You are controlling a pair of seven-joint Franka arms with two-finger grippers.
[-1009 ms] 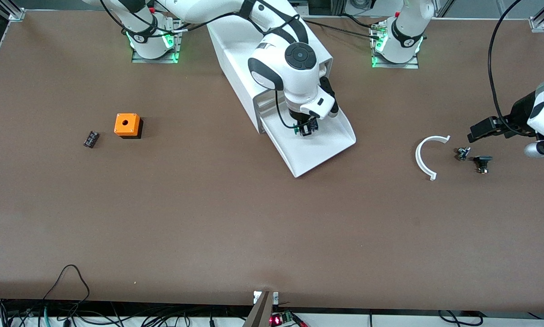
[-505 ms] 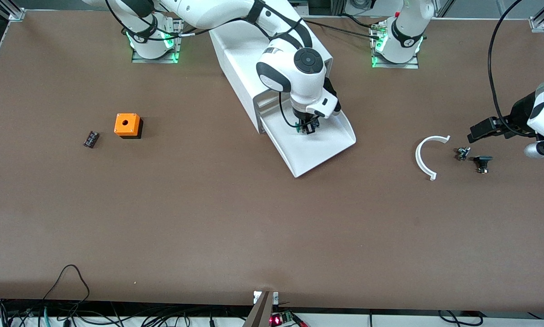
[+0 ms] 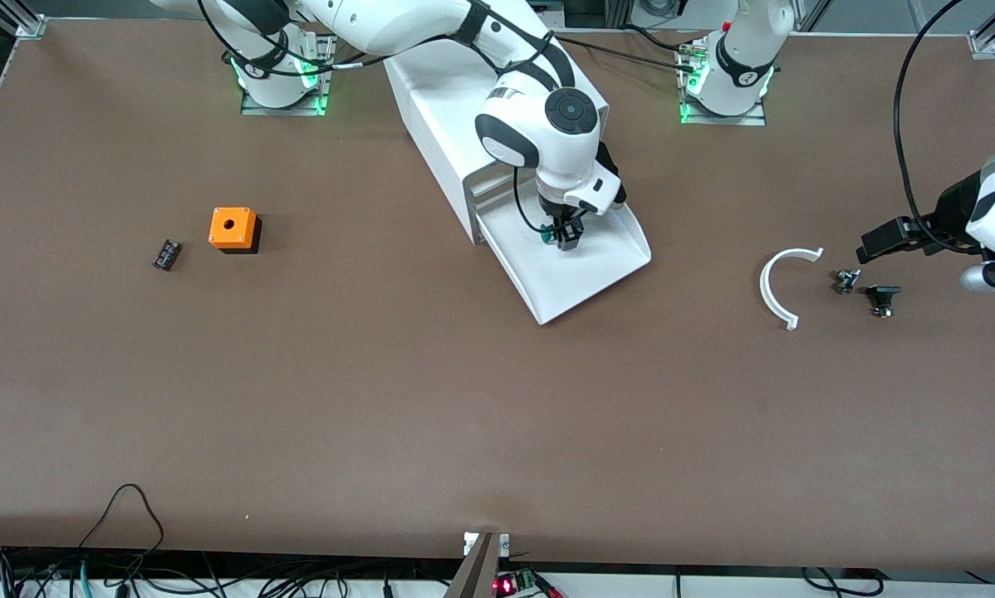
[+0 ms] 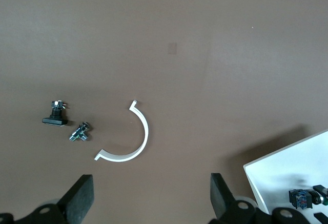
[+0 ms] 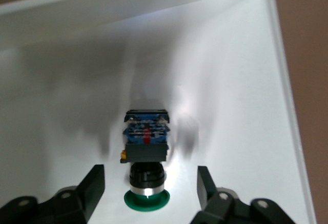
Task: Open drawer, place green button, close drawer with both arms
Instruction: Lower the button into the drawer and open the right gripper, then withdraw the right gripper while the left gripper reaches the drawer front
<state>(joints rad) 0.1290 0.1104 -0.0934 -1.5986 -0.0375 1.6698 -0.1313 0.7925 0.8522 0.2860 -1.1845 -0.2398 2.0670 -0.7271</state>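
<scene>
The cabinet's lowest drawer (image 3: 585, 274) is pulled out, a wide white tray with a sloped front. The button (image 3: 550, 237) lies on its side on the drawer floor, green cap and black body. My right gripper (image 3: 564, 235) is down in the drawer, open, with its fingers on either side of the button and a gap on each side. In the right wrist view the button (image 5: 146, 155) lies on the drawer floor (image 5: 230, 80) between my right gripper's (image 5: 149, 190) fingers. My left gripper (image 3: 878, 238) waits open and empty above the table at the left arm's end.
The white cabinet (image 3: 443, 100) stands between the arm bases. An orange box with a hole (image 3: 232, 229) and a small black part (image 3: 166, 254) lie toward the right arm's end. A white curved strip (image 3: 776, 286), a small metal part (image 3: 846, 281) and a black flat-topped part (image 3: 882, 297) lie under the left gripper.
My right gripper has moved a little toward the cabinet and lower into the drawer with the button. The left arm has barely moved.
</scene>
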